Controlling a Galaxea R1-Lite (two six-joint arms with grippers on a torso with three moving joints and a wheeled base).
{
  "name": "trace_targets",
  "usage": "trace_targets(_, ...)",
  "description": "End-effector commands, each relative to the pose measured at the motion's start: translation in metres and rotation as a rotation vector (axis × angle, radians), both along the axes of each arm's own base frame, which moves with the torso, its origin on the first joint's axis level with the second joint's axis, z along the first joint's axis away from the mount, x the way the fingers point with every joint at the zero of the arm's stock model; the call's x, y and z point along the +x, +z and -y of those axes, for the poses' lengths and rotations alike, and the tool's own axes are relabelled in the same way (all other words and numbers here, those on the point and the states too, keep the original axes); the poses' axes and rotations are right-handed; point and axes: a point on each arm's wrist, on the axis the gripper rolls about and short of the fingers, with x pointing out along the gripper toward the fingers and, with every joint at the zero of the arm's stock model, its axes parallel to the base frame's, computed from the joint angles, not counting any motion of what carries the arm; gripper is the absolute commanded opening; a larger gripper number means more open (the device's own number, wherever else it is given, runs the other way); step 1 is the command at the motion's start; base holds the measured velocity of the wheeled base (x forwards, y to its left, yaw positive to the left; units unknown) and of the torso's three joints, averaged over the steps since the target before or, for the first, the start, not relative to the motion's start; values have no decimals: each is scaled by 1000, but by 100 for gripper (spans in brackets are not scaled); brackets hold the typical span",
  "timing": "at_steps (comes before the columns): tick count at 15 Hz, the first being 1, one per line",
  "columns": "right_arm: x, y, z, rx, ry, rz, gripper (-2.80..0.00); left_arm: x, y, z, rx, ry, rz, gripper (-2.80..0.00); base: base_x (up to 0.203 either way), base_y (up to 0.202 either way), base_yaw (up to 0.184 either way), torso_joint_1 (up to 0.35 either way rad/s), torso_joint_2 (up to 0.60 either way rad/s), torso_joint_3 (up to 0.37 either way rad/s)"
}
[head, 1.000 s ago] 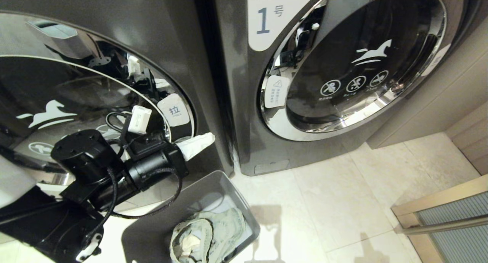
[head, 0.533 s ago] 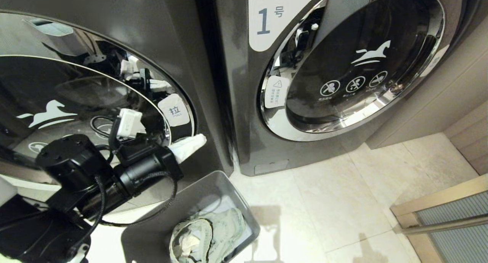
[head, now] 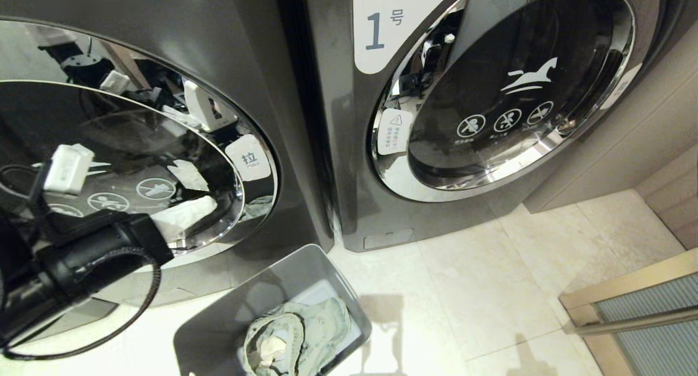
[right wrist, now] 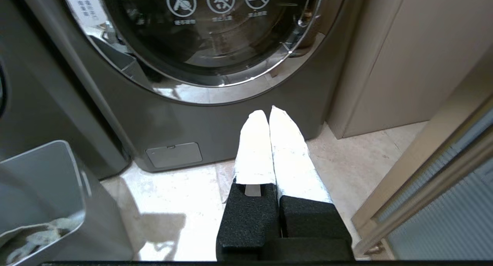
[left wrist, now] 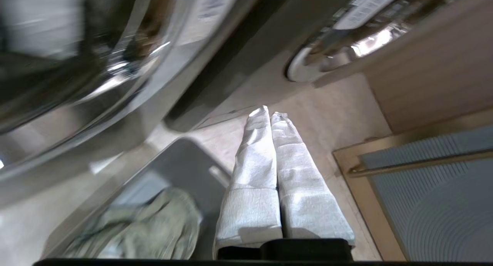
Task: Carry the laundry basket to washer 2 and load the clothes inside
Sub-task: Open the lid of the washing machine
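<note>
Laundry basket (head: 218,332) on the floor before washer 2 (head: 180,54), one bundle of clothes (head: 294,332) inside; door (head: 109,163) shut. Left pincer (head: 188,211), fingers pressed together and empty, hangs at the door's lower rim; right pincer (right wrist: 269,115) likewise closed, parked facing washer 1 (head: 491,103). Judgement: open fingers first, catch the "拉" pull tab (head: 248,158) at the door's edge, swing outward clear of the basket. Count: two washers, one basket.

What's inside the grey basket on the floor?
The laundry basket holds the clothes, a crumpled grey-green bundle with a white patch showing. What lies under the bundle is covered, and the basket's near end is cut off from view.
</note>
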Motion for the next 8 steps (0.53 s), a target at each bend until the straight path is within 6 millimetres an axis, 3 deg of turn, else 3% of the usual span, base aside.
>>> trace_targets(1,4,-11,0,0,1,-39,-280,-43,20,-10,-10,26,60,-280,0,0,0,0,0,0)
trace_targets(3,4,-11,0,0,1,-39,-280,-81,22,-16,-13,45,94,-280,0,0,0,0,0,0)
trace_targets(5,4,-11,0,0,1,-39,-280,-117,9,-20,1,71,135,-280,0,0,0,0,0,0)
trace_targets(8,4,-11,0,0,1,-39,-280,-159,-44,-28,127,226,176,-280,0,0,0,0,0,0)
